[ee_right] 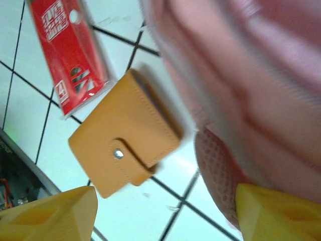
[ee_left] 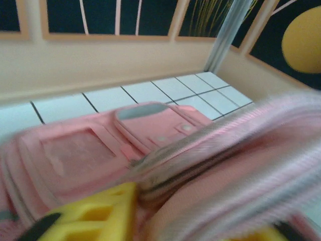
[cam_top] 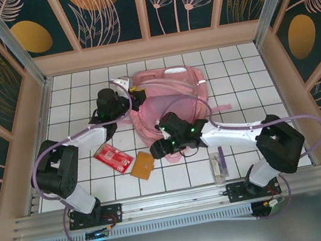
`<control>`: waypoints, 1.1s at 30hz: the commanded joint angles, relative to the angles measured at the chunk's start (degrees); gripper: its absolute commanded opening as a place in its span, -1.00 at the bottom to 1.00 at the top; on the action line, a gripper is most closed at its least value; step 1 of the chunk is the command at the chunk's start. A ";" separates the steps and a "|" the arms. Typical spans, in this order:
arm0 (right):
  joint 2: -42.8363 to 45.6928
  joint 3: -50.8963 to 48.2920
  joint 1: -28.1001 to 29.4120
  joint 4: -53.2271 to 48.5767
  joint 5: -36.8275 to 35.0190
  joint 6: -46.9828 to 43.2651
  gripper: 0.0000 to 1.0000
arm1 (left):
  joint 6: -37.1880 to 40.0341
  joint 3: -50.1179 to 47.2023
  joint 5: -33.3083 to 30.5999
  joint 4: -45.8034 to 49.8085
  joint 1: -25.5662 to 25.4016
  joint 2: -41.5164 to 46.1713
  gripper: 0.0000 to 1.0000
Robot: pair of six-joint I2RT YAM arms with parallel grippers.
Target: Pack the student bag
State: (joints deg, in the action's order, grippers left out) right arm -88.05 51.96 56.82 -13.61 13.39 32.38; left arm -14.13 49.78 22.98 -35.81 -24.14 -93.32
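The student bag [cam_top: 172, 97], large, soft and pink, lies on the white tiles at mid table. My left gripper [cam_top: 137, 93] is at its left edge. In the left wrist view the bag's [ee_left: 90, 150] blurred zipper rim runs between the yellow fingers [ee_left: 95, 216], which stand apart; the left gripper [ee_left: 175, 226] looks open. My right gripper [cam_top: 156, 150] hovers open just in front of the bag's near edge. In the right wrist view bare tile lies between the right gripper's [ee_right: 165, 216] fingertips, and pink bag fabric [ee_right: 241, 75] and mesh sit by the right one.
An orange snap wallet [cam_top: 142, 165] [ee_right: 125, 133] lies just ahead of the right gripper, and a red packet [cam_top: 113, 158] [ee_right: 67, 45] lies beside it to the left. A clear slim case [cam_top: 218, 166] rests near the right arm's base. Wooden walls ring the table.
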 commanded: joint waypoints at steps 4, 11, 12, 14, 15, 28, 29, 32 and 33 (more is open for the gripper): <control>-6.56 4.30 5.54 0.35 1.58 8.32 0.42 | -4.05 0.19 13.18 19.73 0.92 9.48 0.04; -10.04 5.85 10.44 -1.95 -0.50 13.05 0.20 | -8.61 -7.12 3.85 50.44 1.47 26.18 0.26; -10.15 5.66 10.43 -1.52 -1.16 13.74 0.18 | -9.50 -9.36 6.71 50.57 1.52 28.11 0.28; -10.64 5.70 10.19 -1.35 -2.40 14.28 0.17 | -11.62 -13.62 10.52 48.32 1.47 31.17 0.29; -11.19 6.27 9.49 -2.71 -3.56 13.05 0.17 | -12.90 -15.84 11.10 46.51 1.47 32.66 0.30; -11.40 10.40 -14.89 -6.04 -16.09 -10.73 -0.16 | -13.30 -19.61 13.24 46.14 1.49 36.06 0.34; -10.68 10.12 -15.94 -6.10 -15.35 -10.57 -0.14 | -14.43 -19.75 11.82 47.05 1.47 35.97 0.30; -7.13 8.29 -15.92 -6.08 -11.95 -6.45 -0.03 | -16.86 -18.85 11.32 49.85 1.47 35.78 0.29; -5.89 7.56 -15.31 -6.40 -11.14 -3.92 0.01 | -18.19 -18.53 10.63 51.15 1.51 35.60 0.29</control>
State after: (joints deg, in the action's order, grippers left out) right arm -98.28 60.58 39.62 -17.56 0.86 26.24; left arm -28.27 29.04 35.70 10.46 -22.76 -57.41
